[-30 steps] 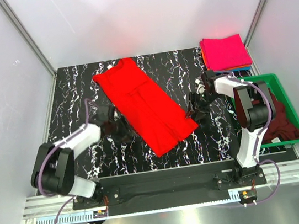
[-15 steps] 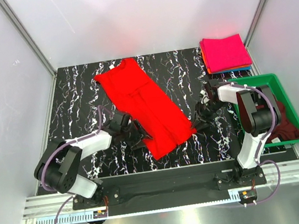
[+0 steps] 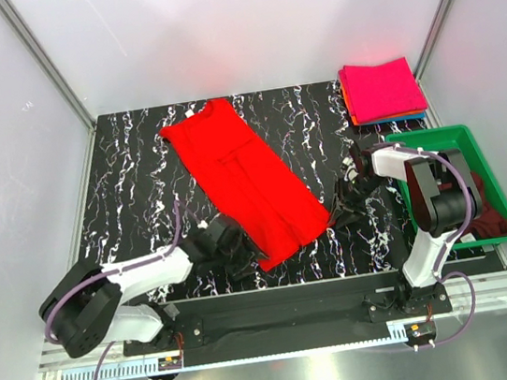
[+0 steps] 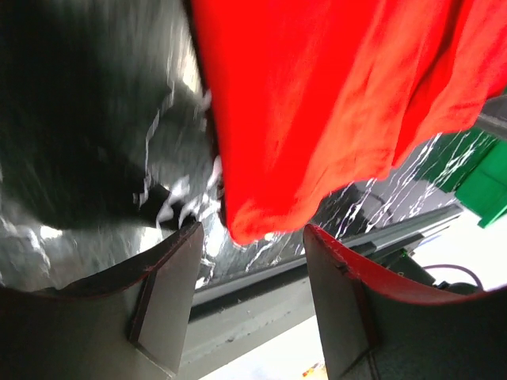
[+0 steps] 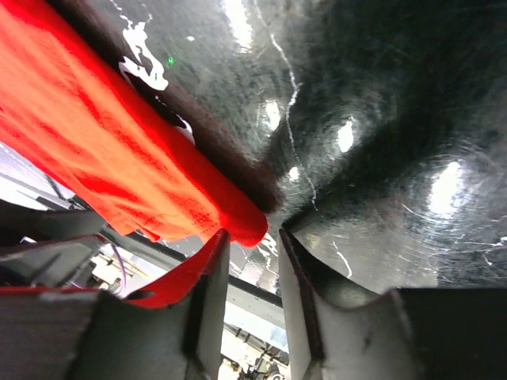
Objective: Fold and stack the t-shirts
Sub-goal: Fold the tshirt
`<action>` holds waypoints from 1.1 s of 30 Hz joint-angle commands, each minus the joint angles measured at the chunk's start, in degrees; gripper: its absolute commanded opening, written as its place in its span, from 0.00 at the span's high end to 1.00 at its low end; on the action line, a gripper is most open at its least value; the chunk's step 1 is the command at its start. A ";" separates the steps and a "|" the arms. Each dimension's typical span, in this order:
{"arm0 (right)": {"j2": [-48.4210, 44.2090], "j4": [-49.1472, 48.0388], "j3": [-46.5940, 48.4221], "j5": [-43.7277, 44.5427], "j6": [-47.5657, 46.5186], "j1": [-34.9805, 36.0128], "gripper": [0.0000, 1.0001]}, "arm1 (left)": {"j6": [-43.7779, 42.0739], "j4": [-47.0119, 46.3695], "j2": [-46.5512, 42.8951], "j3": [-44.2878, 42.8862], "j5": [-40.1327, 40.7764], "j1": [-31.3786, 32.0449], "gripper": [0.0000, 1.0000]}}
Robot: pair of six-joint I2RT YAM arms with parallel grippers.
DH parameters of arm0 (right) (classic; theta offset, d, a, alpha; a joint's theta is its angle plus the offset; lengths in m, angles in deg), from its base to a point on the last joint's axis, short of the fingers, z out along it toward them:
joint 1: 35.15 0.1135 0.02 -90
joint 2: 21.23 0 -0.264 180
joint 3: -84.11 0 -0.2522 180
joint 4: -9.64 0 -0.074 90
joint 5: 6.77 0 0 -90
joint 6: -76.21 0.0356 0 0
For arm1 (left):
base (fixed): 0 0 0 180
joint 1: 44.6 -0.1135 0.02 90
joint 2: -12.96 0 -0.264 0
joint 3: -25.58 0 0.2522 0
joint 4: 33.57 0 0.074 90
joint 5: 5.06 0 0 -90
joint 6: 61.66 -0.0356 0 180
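The bright red t-shirt (image 3: pixel 250 179) lies as a long strip, slanting from far left to near right on the black marbled table (image 3: pixel 129 179). My left gripper (image 3: pixel 243 253) is low at the shirt's near left corner. In the left wrist view it (image 4: pixel 252 237) is open, with the red corner (image 4: pixel 261 226) just ahead between the fingers. My right gripper (image 3: pixel 340 211) is at the near right corner. In the right wrist view it (image 5: pixel 253 237) is narrowly open, with the red corner (image 5: pixel 242 222) at its tips. The folded magenta-pink shirt (image 3: pixel 381 89) lies far right. The dark maroon shirt (image 3: pixel 479 207) lies in the bin.
The green plastic bin (image 3: pixel 434 133) stands at the right edge, close to the right arm. Orange and blue folded cloth edges show under the magenta shirt (image 3: pixel 393 117). White walls enclose the table; the metal front rail (image 3: pixel 277 292) runs just below the left gripper.
My left gripper slid down along the shirt's left edge to its near corner. My right gripper moved slightly nearer along the right edge. The shirt's near end shifted a little.
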 commanded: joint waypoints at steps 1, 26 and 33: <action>0.16 -1.48 -0.97 4.03 -1.65 -0.65 0.63 | 8.39 2.21 -1.80 3.04 9.03 3.34 0.39; -4.94 -5.79 -3.87 6.48 6.27 -1.18 0.50 | 19.73 8.45 -2.50 3.99 13.26 11.34 0.38; -3.71 -8.34 -3.69 8.16 6.71 -1.18 0.48 | 21.23 1.53 -4.44 9.00 14.40 11.34 0.38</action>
